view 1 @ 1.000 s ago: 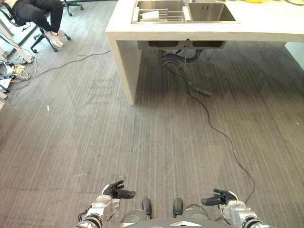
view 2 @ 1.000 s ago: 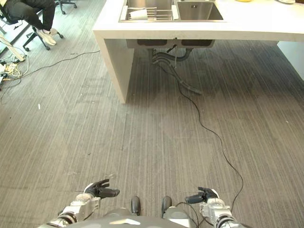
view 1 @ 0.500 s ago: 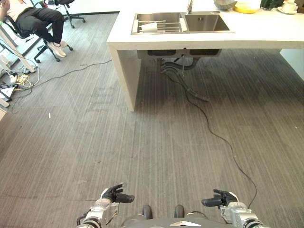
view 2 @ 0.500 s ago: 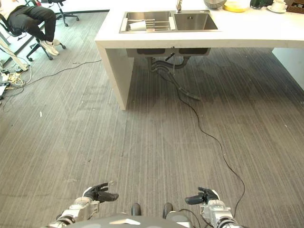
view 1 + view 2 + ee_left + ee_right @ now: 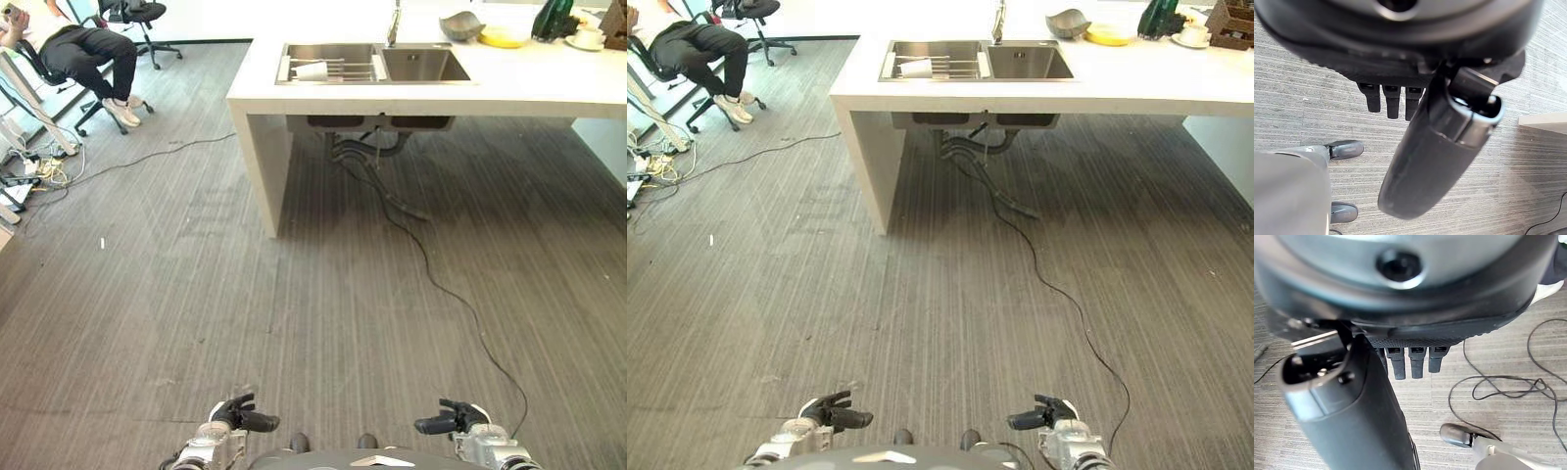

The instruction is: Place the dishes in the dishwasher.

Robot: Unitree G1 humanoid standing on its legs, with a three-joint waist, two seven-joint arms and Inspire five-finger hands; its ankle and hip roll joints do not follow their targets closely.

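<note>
Grey striped floor (image 5: pixel 294 323) is most of what sits between me and the job right now. My left hand (image 5: pixel 238 418) and right hand (image 5: pixel 446 421) hang low in front of me, well apart from each other, both holding nothing. In each wrist view the fingers (image 5: pixel 1393 100) hang down loose and straight with the thumb (image 5: pixel 1347 411) sticking out in front, so I'd call both hands relaxed and spread, nothing pinched.

The dishes are way out ahead of my hands. There's a white cup (image 5: pixel 311 70) lying on its side on the rack (image 5: pixel 328 70) in the sink's near-left basin, far beyond my left hand. Further off, past my right hand on the white counter (image 5: pixel 529 83), I can make out a grey bowl (image 5: pixel 459 24), something yellow (image 5: pixel 504 37) that looks like a plate or dish, and a cup on a saucer (image 5: pixel 589 37) near the far corner. I can't pick out a dishwasher from here.

So my read: this is the approach step, nothing picked up yet. Next move calls for walking up to the counter until the sink is within reach, then raising a hand toward that cup. Watch-out is the black cable (image 5: pixel 431 264) snaking across the floor ahead of my right hand. A person on an office chair (image 5: pixel 83 49) sits far off to my left, clear of my path.
</note>
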